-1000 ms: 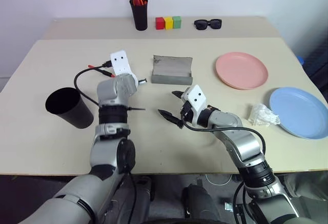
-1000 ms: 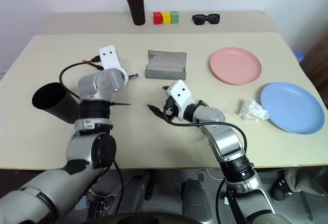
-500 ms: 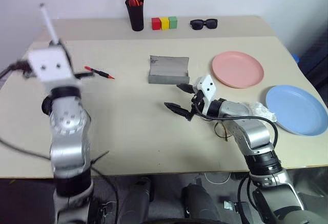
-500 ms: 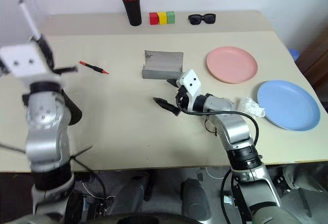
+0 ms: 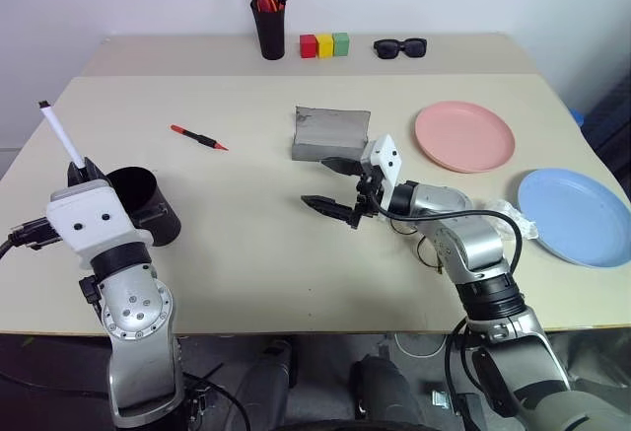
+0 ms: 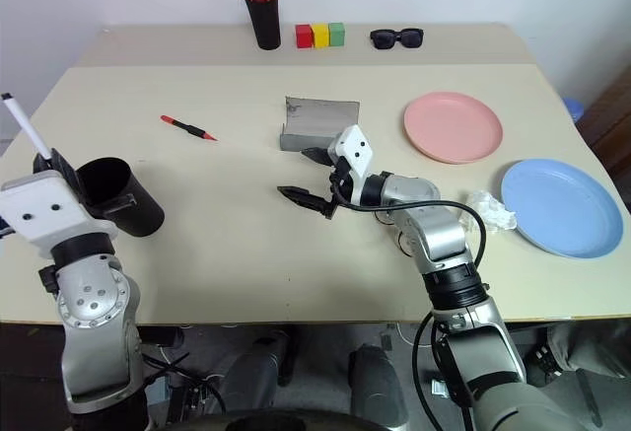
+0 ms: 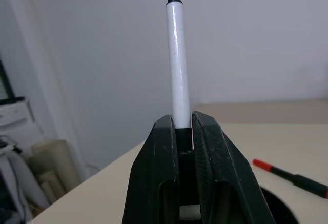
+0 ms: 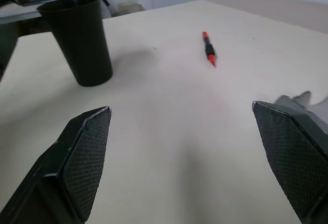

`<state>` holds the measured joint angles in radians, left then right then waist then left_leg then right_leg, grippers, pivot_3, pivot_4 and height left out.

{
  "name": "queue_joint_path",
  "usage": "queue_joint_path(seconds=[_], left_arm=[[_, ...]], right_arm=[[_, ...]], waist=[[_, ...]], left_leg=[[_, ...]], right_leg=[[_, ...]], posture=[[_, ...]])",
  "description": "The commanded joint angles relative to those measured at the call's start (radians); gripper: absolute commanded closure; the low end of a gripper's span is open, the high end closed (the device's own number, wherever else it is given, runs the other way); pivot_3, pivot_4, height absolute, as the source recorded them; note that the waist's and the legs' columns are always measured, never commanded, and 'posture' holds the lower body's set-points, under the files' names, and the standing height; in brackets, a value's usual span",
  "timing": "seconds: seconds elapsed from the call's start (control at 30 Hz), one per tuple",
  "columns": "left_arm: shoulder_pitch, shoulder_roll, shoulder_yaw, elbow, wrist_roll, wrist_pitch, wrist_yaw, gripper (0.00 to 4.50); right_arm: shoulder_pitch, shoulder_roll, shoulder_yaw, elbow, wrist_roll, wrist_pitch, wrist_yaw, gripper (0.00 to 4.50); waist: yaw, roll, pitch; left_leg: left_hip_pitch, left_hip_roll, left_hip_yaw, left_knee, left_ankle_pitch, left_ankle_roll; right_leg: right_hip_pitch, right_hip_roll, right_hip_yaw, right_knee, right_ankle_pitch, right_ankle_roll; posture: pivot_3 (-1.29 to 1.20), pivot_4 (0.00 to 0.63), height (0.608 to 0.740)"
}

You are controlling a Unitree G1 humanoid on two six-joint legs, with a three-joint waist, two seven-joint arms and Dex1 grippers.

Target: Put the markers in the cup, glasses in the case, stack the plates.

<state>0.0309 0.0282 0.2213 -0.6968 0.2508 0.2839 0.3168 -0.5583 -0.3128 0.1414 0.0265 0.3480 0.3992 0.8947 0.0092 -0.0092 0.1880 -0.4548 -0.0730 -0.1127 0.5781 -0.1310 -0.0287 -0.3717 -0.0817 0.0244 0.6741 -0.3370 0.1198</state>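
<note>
My left gripper [image 7: 183, 122] is shut on the white marker [image 7: 179, 65], which points upward at the table's left edge, just beside the black cup [image 5: 144, 204]. The red marker [image 5: 197, 137] lies on the table beyond the cup. My right gripper [image 5: 319, 182] hangs open and empty above the table's middle, in front of the open grey case [image 5: 330, 133]. Thin wire glasses [image 5: 430, 256] lie by my right forearm, partly hidden by it. The pink plate [image 5: 463, 135] and the blue plate [image 5: 577, 214] lie apart on the right.
At the back stand a tall pen cup [image 5: 268, 27] with orange-red pens, three coloured blocks [image 5: 325, 44] and black sunglasses [image 5: 399, 46]. A crumpled clear wrapper [image 6: 490, 209] lies between my right arm and the blue plate.
My left arm has drawn back and to the left from the table's middle, tilting the white marker upward beside the cup. My right gripper has risen slightly and turned, staying open.
</note>
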Motion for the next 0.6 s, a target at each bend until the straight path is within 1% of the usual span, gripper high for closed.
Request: queue_joint_path(seconds=[0.03, 0.2, 0.43, 0.53, 0.57, 0.6], left_arm=[[-0.004, -0.008, 0.017, -0.009, 0.012, -0.024, 0.009, 4.47], [-0.024, -0.017, 0.026, -0.004, 0.002, -0.007, -0.001, 4.47], [-0.048, -0.028, 0.012, 0.004, 0.014, 0.004, -0.001, 4.47], [-0.05, -0.037, 0.01, 0.011, 0.016, 0.0, 0.001, 3.19], [-0.047, -0.039, 0.009, 0.016, 0.015, -0.004, 0.002, 2.64], [-0.046, -0.041, 0.008, 0.018, 0.014, -0.007, 0.002, 2.26]], right_arm=[[-0.008, -0.003, -0.007, -0.052, 0.061, 0.021, 0.055, 0.0], [0.028, -0.022, 0.009, -0.12, 0.096, 0.043, 0.107, 0.0], [0.048, -0.019, 0.028, -0.132, 0.078, 0.031, 0.1, 0.0], [0.049, -0.02, 0.032, -0.133, 0.078, 0.03, 0.1, 0.0], [0.05, -0.02, 0.034, -0.135, 0.079, 0.032, 0.101, 0.0], [0.05, -0.02, 0.035, -0.136, 0.08, 0.032, 0.101, 0.0]], waist=[[0.001, 0.0, 0.0], [0.001, 0.0, 0.0], [0.001, 0.0, 0.0], [0.001, 0.0, 0.0], [0.001, 0.0, 0.0], [0.001, 0.0, 0.0]], left_leg=[[0.0, 0.0, 0.0, 0.0, 0.0, 0.0], [0.0, 0.0, 0.0, 0.0, 0.0, 0.0], [0.0, 0.0, 0.0, 0.0, 0.0, 0.0], [0.0, 0.0, 0.0, 0.0, 0.0, 0.0], [0.0, 0.0, 0.0, 0.0, 0.0, 0.0], [0.0, 0.0, 0.0, 0.0, 0.0, 0.0]], right_leg=[[0.0, 0.0, 0.0, 0.0, 0.0, 0.0], [0.0, 0.0, 0.0, 0.0, 0.0, 0.0], [0.0, 0.0, 0.0, 0.0, 0.0, 0.0], [0.0, 0.0, 0.0, 0.0, 0.0, 0.0], [0.0, 0.0, 0.0, 0.0, 0.0, 0.0], [0.0, 0.0, 0.0, 0.0, 0.0, 0.0]], posture=[[0.0, 0.15, 0.734], [0.0, 0.15, 0.734], [0.0, 0.15, 0.734], [0.0, 0.15, 0.734], [0.0, 0.15, 0.734], [0.0, 0.15, 0.734]])
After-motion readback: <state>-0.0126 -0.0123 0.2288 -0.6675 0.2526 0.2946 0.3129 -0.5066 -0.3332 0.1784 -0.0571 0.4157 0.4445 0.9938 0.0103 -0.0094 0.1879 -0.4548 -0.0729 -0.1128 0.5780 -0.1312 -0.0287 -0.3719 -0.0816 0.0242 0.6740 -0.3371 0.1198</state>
